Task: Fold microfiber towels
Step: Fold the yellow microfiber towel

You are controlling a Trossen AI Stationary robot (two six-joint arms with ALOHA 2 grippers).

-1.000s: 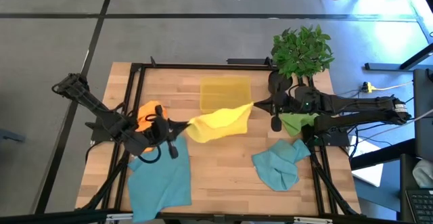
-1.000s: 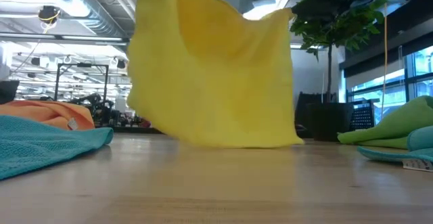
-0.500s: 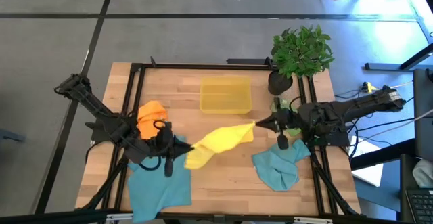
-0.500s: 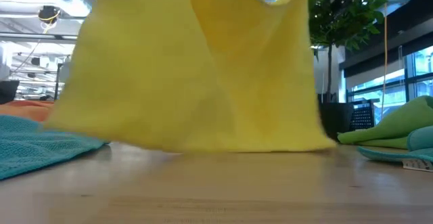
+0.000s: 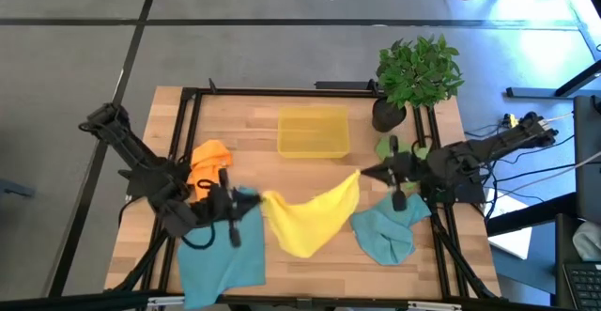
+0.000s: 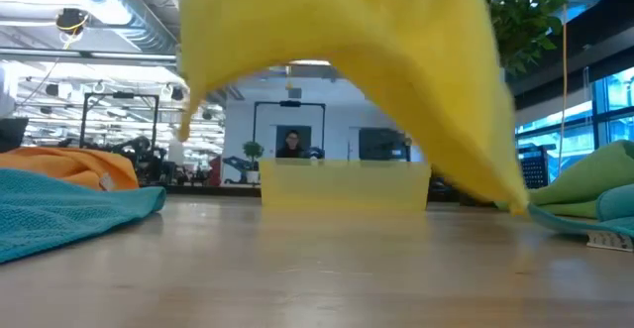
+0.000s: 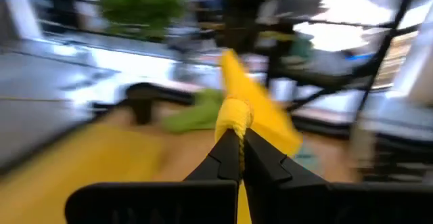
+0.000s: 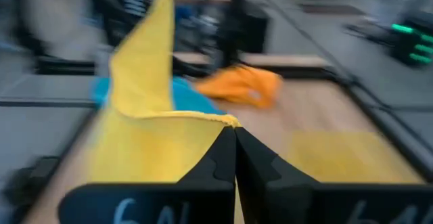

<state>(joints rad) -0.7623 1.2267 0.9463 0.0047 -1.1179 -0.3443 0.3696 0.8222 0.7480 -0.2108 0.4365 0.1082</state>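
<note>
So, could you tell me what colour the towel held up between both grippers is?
Yellow; the high view shows it best.

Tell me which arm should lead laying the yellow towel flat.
Neither clearly. The left gripper and the right gripper each pinch a corner of the yellow towel, jaws shut, with it sagging between them. Probably lower both together.

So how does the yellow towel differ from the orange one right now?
The yellow towel hangs stretched in the air between the left end effector and right end effector; the orange towel lies bunched on the table, untouched. The yellow towel is spread wide; the orange towel is a heap. Both are unfolded cloths.
</note>
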